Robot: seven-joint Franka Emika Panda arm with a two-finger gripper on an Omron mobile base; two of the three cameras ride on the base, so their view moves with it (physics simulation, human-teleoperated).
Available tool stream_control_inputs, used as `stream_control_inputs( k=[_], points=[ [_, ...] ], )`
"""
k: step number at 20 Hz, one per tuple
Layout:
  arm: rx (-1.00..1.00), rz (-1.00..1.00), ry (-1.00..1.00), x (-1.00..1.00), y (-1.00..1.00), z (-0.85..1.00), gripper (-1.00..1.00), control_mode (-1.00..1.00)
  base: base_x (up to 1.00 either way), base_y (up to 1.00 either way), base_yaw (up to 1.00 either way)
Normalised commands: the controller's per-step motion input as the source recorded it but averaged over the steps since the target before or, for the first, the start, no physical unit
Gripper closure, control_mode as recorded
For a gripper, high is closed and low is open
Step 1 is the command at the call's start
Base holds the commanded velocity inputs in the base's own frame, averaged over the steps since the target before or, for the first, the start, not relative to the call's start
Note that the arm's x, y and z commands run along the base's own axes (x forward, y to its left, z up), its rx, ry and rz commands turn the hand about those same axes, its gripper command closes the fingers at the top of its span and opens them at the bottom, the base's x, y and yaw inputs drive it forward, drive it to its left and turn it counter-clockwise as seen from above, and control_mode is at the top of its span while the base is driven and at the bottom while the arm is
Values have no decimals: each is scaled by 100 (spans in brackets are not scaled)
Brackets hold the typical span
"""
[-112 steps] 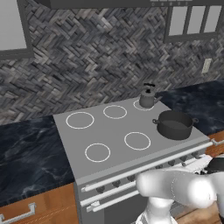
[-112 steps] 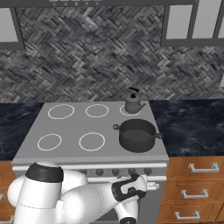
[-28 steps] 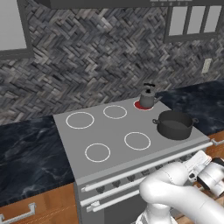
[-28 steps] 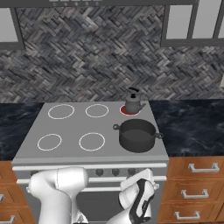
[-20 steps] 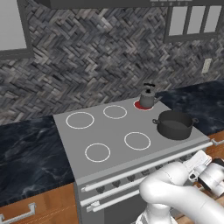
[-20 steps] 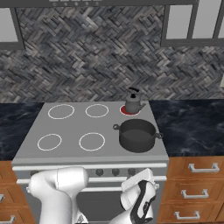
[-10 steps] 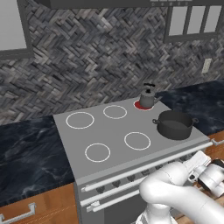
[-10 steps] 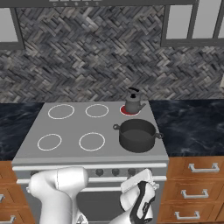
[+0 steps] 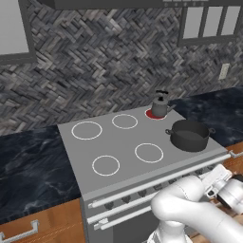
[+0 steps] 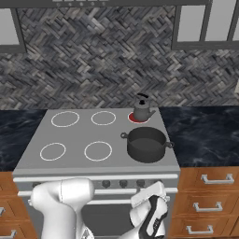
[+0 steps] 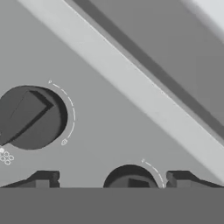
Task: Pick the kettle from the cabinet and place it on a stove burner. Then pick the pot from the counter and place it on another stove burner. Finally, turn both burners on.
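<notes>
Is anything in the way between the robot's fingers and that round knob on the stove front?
Nothing visible is. In the hand view the gripper is open, and the knob sits right between its two fingertips. Another knob sits off to one side.

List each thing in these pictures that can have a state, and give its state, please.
Small dark grey kettle: upright on the back right burner.
Back right burner: glowing red, on.
Wide dark grey pot: upright on the front right burner, no lid, no glow visible there.
Other four white-ringed burners: bare, not glowing.
Pincer: open, its tips on either side of a dark round stove knob.
</notes>
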Motion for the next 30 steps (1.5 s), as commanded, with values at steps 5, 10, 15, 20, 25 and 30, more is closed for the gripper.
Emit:
stream_control_inputs(
  k=[5, 10, 15, 20, 25, 30],
  points=[
    [0, 0, -7, -28, -11, 5, -100, -100, 0, 0, 0],
    [-2, 0, -10, -52, -1, 25, -100, -100, 0, 0, 0],
    [-3, 0, -10, -41, 0, 38, -100, -100, 0, 0, 0],
    [0, 0, -2, -1, -9, 46, -100, -100, 0, 0, 0],
    [12, 0, 3, 3, -15, 5, -100, -100, 0, 0, 0],
    [24, 0, 7, 0, -24, -5, -100, -100, 0, 0, 0]
  ],
)
